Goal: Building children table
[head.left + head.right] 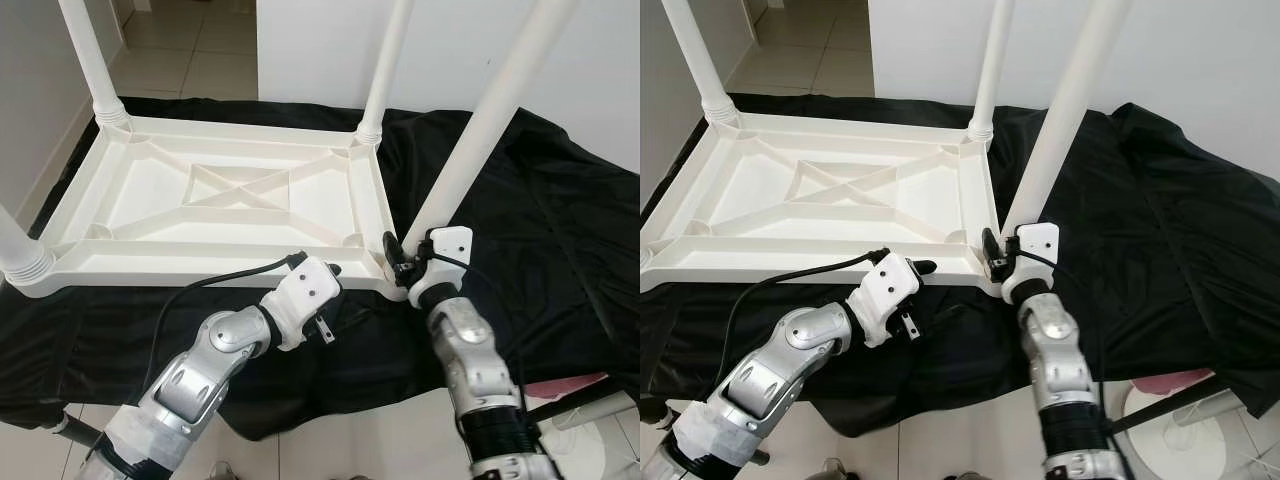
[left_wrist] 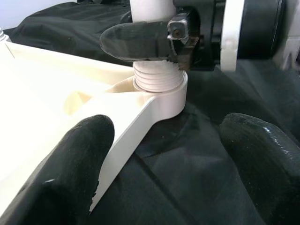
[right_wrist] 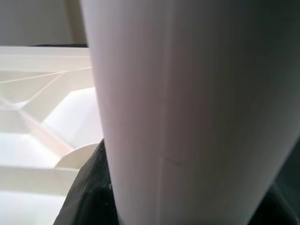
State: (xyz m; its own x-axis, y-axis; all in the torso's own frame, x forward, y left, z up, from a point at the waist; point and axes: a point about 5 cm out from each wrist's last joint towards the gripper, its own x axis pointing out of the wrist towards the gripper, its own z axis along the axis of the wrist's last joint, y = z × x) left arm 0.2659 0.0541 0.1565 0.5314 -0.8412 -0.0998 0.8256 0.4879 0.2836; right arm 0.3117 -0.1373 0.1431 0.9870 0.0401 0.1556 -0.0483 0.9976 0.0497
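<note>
A white plastic table top (image 1: 150,190) lies upside down on a black cloth. Its near right leg (image 1: 480,130) leans out to the right, with its threaded end sitting in the corner socket (image 2: 161,89). My right gripper (image 1: 400,257) is shut on that leg just above the socket; one of its fingers (image 2: 136,42) presses against the leg. My left gripper (image 1: 332,271) is open at the table's front edge, left of that corner. Its two fingers (image 2: 70,164) stand wide apart, with the corner rim between them and untouched.
Three more legs stand in their sockets: far left (image 1: 90,60), far right (image 1: 388,60) and near left (image 1: 15,250). The black cloth (image 1: 540,200) spreads to the right. A white wall (image 1: 320,50) rises behind, and there is tiled floor (image 1: 190,50) at the far left.
</note>
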